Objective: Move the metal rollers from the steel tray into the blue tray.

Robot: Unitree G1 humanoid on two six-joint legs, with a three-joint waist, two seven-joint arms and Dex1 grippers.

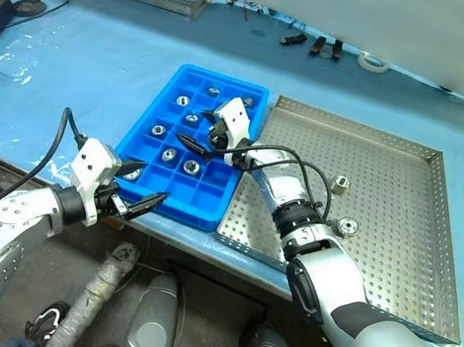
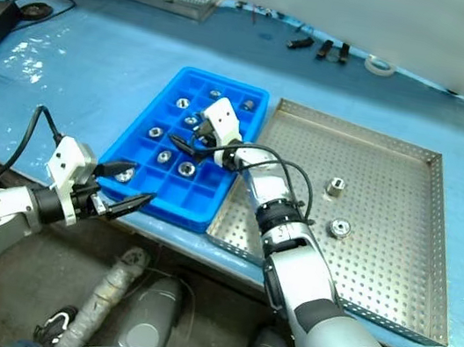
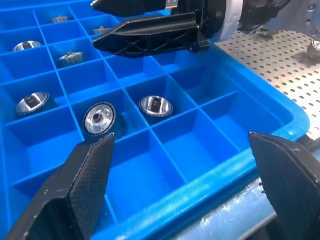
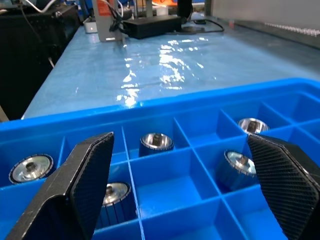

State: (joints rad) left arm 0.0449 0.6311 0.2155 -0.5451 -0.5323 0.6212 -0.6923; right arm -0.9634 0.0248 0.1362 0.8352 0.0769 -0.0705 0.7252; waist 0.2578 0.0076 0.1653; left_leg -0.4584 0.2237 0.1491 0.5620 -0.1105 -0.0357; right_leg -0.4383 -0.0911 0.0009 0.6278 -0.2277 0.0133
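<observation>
Your right gripper (image 1: 202, 131) hangs over the middle of the blue tray (image 1: 160, 99), fingers spread wide with nothing between them; the metal rollers (image 4: 155, 141) sit in compartments just below and beyond its tips. Your left gripper (image 1: 142, 190) hovers at the tray's near edge, fingers also spread and empty, with a roller (image 3: 98, 118) in a cell just past one finger. Two more rollers (image 1: 341, 185) lie on the steel tray (image 1: 397, 254), well apart from both grippers.
</observation>
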